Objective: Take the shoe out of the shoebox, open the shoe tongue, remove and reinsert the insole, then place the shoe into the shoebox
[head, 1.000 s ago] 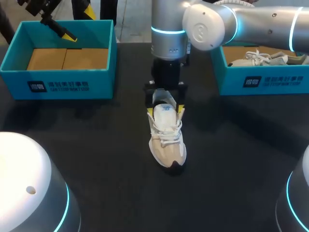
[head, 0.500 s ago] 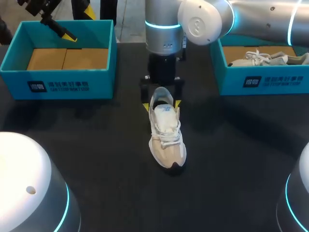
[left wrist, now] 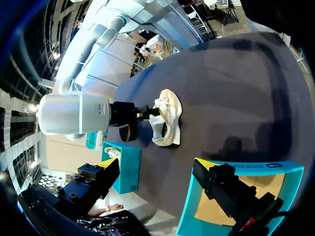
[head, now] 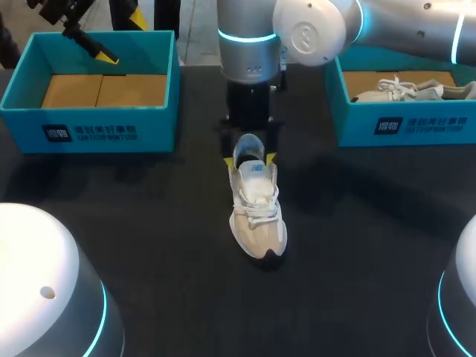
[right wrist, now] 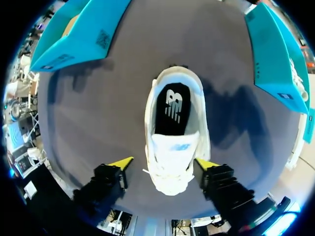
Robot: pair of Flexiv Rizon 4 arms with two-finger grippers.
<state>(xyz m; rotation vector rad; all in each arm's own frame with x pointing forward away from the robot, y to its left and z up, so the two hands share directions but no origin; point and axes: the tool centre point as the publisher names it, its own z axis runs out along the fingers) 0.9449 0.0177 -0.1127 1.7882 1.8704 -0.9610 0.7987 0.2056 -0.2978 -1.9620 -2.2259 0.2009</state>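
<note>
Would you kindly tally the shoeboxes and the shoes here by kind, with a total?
Teal shoeboxes: 2, the left shoebox and the right shoebox.
Shoes: 2, the shoe on the table and the second shoe, inside the right shoebox.
Total: 4.

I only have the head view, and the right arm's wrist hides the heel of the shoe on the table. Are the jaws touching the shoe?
Observer: No. In the right wrist view both yellow tips stand clear of the shoe, one on each side, with the right jaws open.
Operator: Is the insole in the shoe right now?
Observer: Yes. The right wrist view looks straight into the opening, and a black insole lies inside it.
</note>
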